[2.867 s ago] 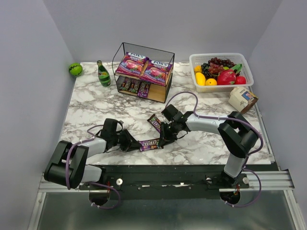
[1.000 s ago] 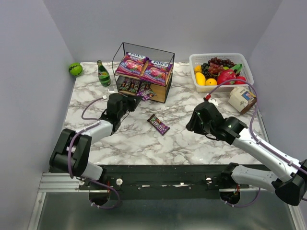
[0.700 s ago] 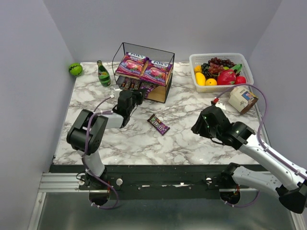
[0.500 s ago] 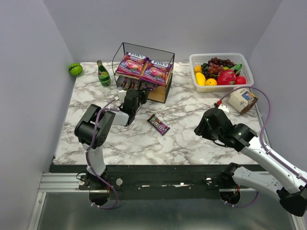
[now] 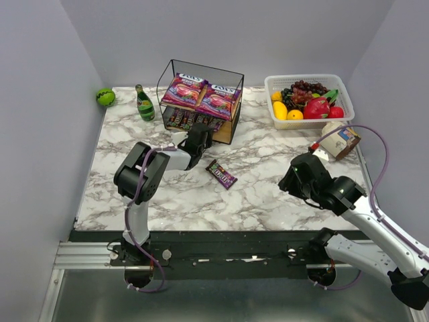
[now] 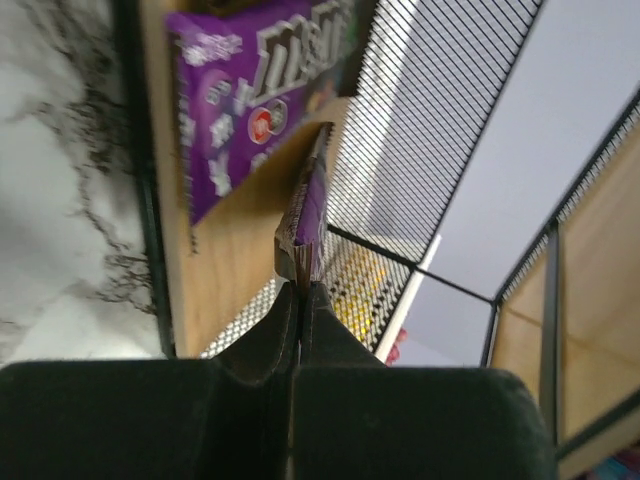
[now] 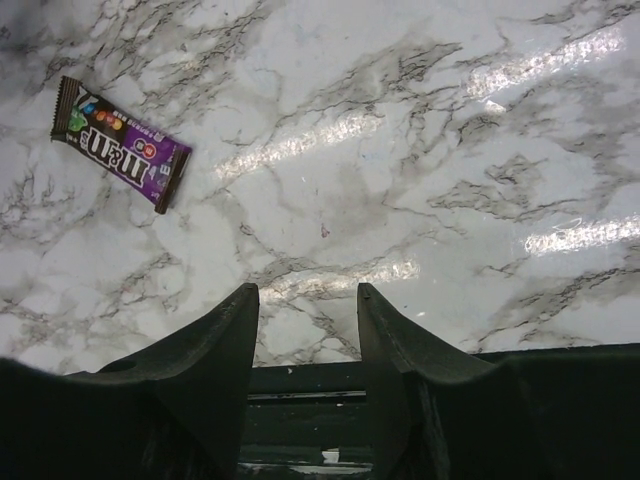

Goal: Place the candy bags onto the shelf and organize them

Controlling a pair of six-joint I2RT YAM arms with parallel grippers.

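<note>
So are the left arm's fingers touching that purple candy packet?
Touching. The left wrist view shows the left fingers pinched shut on the end of the M&M's packet, no gap.

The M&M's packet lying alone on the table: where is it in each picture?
Top external: the lone M&M's packet lies mid-table, in front of the shelf.
Left wrist: not in it; the left gripper pinches a second packet there.
Right wrist: upper left, beyond the open right gripper.
Shared landmark: the marble table top, seen in all three.
</note>
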